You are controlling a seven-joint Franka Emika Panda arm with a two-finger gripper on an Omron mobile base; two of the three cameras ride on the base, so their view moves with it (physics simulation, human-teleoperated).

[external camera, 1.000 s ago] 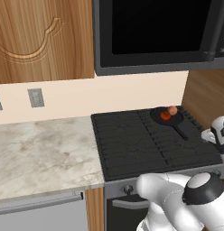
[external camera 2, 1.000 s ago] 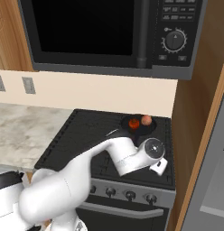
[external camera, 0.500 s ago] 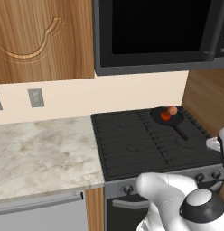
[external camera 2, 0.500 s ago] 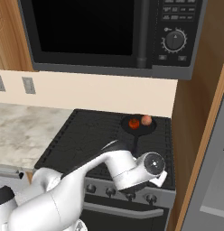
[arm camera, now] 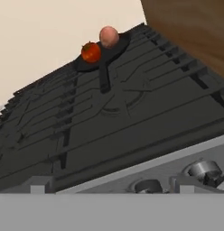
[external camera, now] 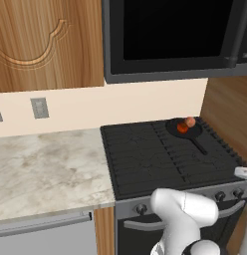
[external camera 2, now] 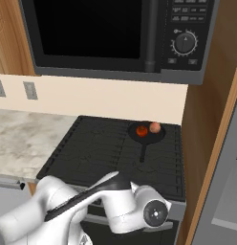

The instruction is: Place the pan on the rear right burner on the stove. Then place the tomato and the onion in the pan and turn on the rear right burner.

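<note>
Steel-grey knobs (arm camera: 203, 170) sit close together below our wide-open, empty gripper (arm camera: 109, 191), so we judge we could easily twist the wrong burner's.

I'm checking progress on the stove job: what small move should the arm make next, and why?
Probably lower the open gripper toward the front knobs. The tomato and onion already sit in the pan on the rear right burner, so only lighting it remains.
</note>
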